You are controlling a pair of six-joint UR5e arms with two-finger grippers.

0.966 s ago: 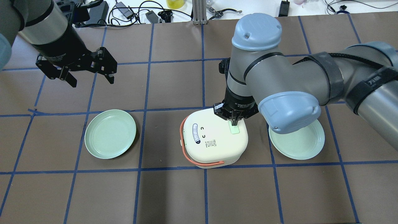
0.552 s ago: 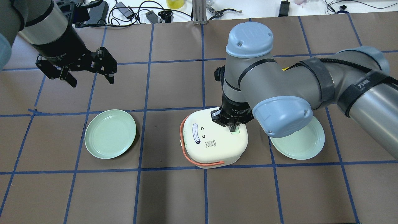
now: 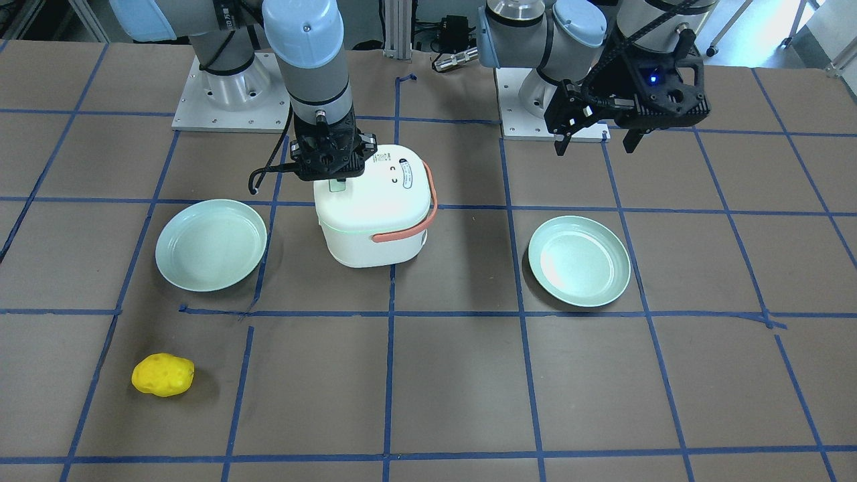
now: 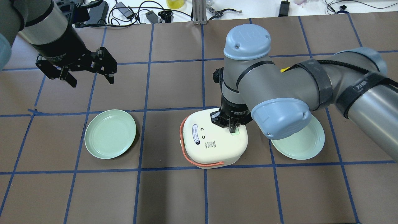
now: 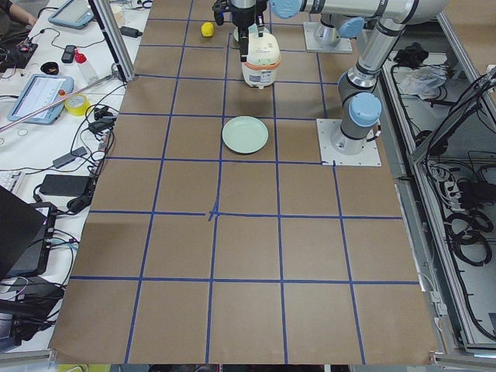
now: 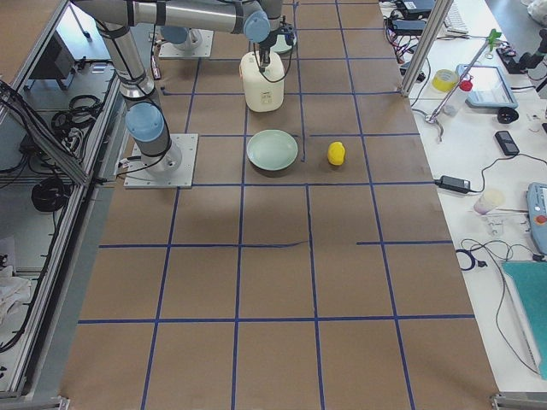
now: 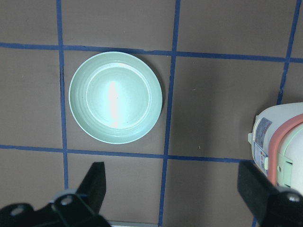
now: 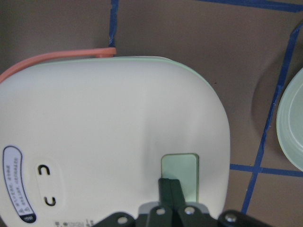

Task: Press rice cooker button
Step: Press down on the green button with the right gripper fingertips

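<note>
While plates [image 3: 211,254] [image 3: 579,261] flank the rice cooker [image 3: 365,234], yellow lump [image 3: 163,375] apart

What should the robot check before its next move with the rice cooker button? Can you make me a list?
1. The right gripper is shut into one poking tip: ok.
2. That tip is over the green button: ok, though it sits toward one edge.
3. The button is already pushed in: cannot tell.
4. The rice cooker sits flat on the table with its lid closed: ok.
5. The left gripper is open and well away from the rice cooker: ok.
</note>
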